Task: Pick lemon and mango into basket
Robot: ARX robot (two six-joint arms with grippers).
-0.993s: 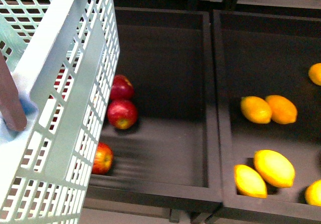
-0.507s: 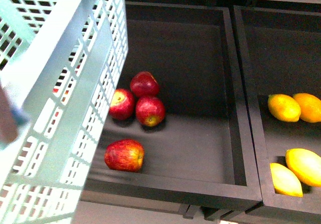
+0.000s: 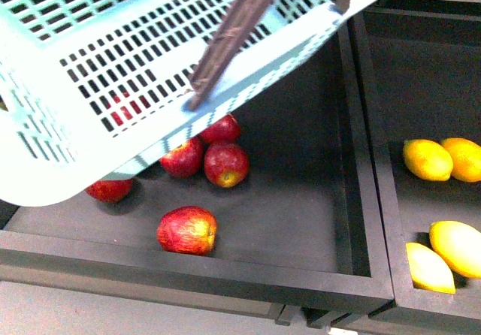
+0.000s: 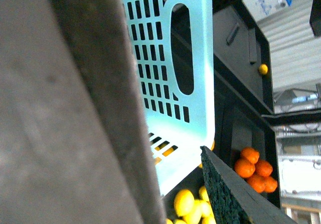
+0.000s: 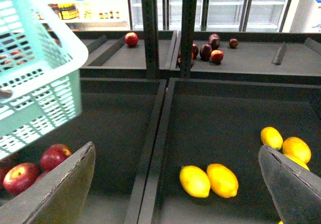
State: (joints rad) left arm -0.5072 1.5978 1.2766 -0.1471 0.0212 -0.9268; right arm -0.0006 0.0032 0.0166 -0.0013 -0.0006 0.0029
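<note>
The pale blue-green basket (image 3: 45,162) hangs tilted across the upper left of the front view, its brown handle (image 3: 233,34) slanting over it. My left gripper (image 4: 173,153) is shut on the basket, whose slotted wall (image 4: 170,83) fills the left wrist view. Several lemons lie in the right-hand black bin (image 3: 427,159). My right gripper (image 5: 175,148) is open above that bin, with two lemons (image 5: 194,181) below and between its fingers (image 5: 60,189). The basket (image 5: 35,83) shows off to one side of it. No mango is in view.
Red apples (image 3: 188,230) lie in the left bin under the basket. A raised black divider (image 3: 368,200) separates the two bins. Oranges (image 4: 253,171) fill another bin. Dark red fruit (image 5: 208,50) sits on the rear shelf behind two upright posts (image 5: 150,28).
The basket has swung from upright at the left edge to tilted across the top of the front view, with its handle showing. The view shifted towards the apples, and another apple appeared.
</note>
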